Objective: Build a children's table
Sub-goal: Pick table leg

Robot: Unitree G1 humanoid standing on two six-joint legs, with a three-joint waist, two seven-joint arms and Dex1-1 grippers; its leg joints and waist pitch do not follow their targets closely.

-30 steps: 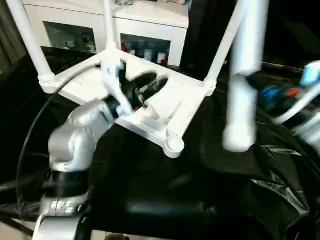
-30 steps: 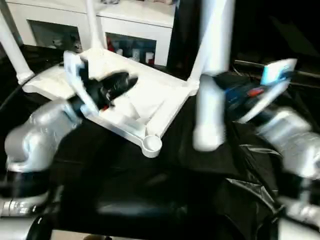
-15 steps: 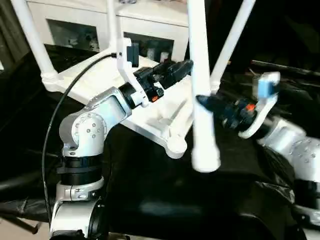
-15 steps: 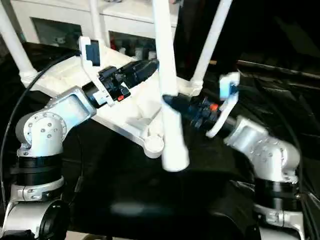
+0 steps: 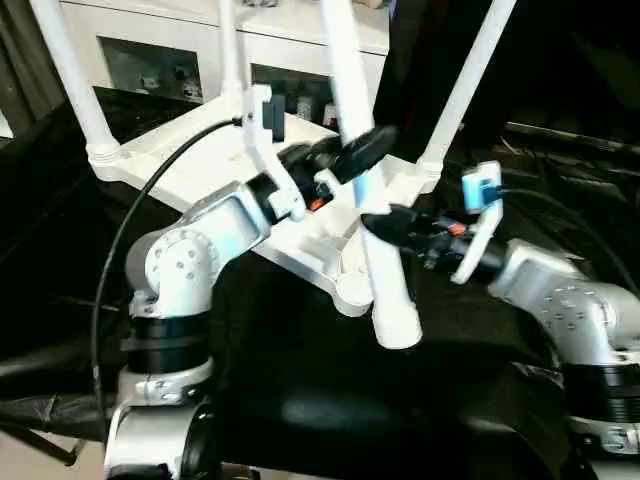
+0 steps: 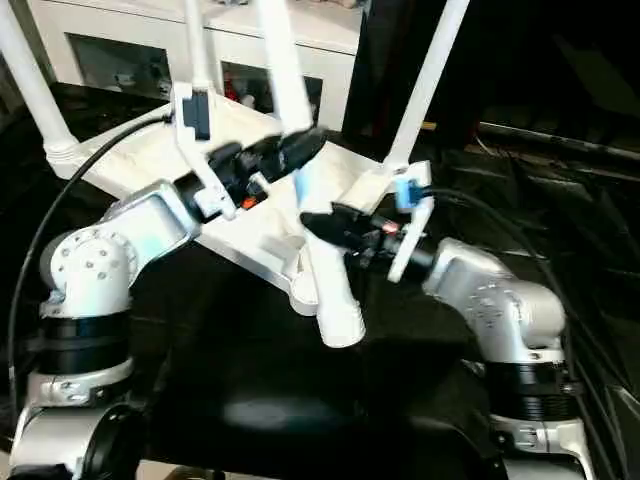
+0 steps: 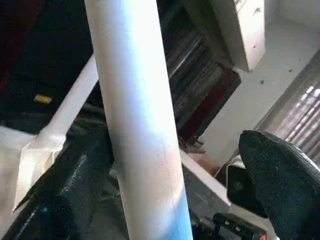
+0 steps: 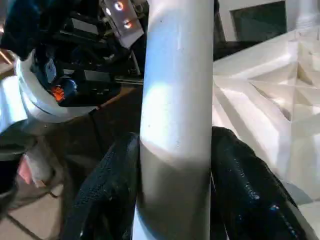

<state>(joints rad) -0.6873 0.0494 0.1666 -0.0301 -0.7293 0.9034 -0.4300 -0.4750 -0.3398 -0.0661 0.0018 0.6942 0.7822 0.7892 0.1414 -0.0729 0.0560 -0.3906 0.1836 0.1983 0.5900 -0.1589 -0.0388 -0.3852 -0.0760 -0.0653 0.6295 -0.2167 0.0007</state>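
The fourth leg (image 5: 385, 270) is held by the right gripper (image 5: 385, 222), whose jaws are closed around its shaft near the thick end. The left gripper (image 5: 350, 155) sits higher on the same leg, its jaws spread wide with the shaft between them, one fingertip (image 7: 280, 170) plainly clear of it.

The leg's thick end hangs just beside the one empty corner socket (image 5: 352, 288), at the near corner of the tabletop (image 5: 190, 160). For a good seating, that end should be brought squarely over the socket and the shaft stood parallel to the three fitted legs (it is tilted now) before being pressed in; a skewed entry would likely jam. The wide left jaws could serve as a guide for the upper shaft.

The children's table lies upside down on the black-covered surface (image 5: 300, 400), all white, ribbed underside up, three tapered legs rising from rounded corner sockets.
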